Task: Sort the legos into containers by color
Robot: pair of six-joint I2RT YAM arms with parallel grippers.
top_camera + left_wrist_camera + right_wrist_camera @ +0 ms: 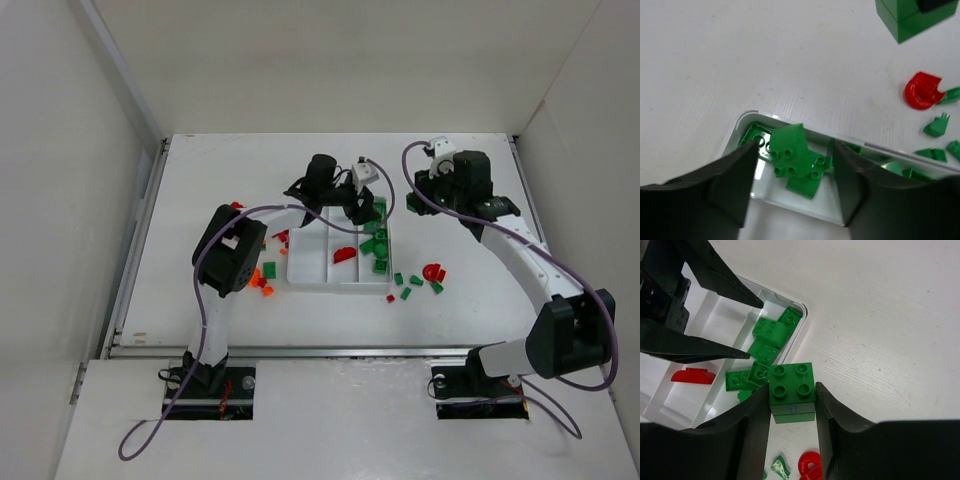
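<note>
Green brick [792, 390] clamped between right jaws, just beside tray [725, 320] rim

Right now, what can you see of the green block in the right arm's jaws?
The green block is glossy plastic, square on top with four round studs. A seam suggests two stacked bricks, and a small blue mark shows on its side. The right arm's black jaws press its two opposite sides, studs facing the wrist camera. It hangs just outside a corner of the white tray.

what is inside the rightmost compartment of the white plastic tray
Green lego bricks, piled loosely. The open left gripper hovers above; whatever lies under the pile is covered.
</note>
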